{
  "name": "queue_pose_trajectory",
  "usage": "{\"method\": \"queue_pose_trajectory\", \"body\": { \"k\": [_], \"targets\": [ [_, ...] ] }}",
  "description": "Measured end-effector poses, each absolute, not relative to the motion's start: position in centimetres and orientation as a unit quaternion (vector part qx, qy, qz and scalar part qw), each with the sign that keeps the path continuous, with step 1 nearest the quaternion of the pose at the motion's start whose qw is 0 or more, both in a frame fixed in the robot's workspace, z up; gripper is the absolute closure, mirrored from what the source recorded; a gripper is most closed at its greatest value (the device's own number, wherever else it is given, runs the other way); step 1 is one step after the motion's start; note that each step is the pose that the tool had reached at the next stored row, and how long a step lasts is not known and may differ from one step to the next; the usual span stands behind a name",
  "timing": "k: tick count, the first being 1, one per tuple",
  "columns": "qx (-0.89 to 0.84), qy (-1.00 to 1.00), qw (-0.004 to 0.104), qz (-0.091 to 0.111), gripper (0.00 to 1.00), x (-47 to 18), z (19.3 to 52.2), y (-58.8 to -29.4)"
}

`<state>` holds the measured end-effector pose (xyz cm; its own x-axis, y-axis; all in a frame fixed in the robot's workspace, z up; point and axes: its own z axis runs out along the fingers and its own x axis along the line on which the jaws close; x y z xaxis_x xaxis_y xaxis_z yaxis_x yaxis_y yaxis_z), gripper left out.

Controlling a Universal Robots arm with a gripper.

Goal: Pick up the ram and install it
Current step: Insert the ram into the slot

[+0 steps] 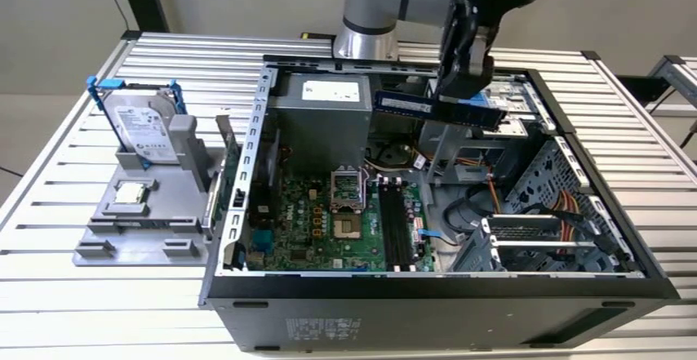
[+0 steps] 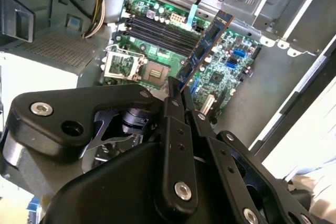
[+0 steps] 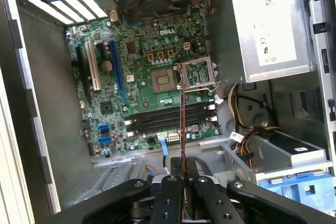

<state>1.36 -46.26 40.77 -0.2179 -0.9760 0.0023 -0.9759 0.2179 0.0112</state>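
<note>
The ram (image 1: 403, 103) is a thin blue-green stick held level in the air above the open computer case (image 1: 234, 213), near its rear. My gripper (image 1: 458, 99) is shut on the stick's middle. In the second wrist view the ram (image 2: 207, 43) juts out from my gripper (image 2: 178, 95) over the green motherboard. In the first wrist view the ram (image 3: 182, 108) appears edge-on as a thin line from my gripper (image 3: 182, 177), crossing the black memory slots (image 3: 168, 119) far below. The slots (image 1: 397, 225) lie at the motherboard's right side in the exterior view.
A grey fixture (image 1: 109, 237) at the exterior view's left holds a silver hard drive in a blue frame (image 1: 142, 123) and a small square CPU chip (image 1: 130, 193). Inside the case are a power supply (image 1: 316, 123), cables and a drive cage (image 1: 544, 229).
</note>
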Motion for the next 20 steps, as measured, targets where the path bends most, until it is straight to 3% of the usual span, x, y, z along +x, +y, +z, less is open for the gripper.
{"method": "queue_pose_trajectory", "body": {
  "k": [20],
  "targets": [
    [0.565,-0.825,0.004,-0.004,1.00,1.36,40.77,-46.26]
  ]
}}
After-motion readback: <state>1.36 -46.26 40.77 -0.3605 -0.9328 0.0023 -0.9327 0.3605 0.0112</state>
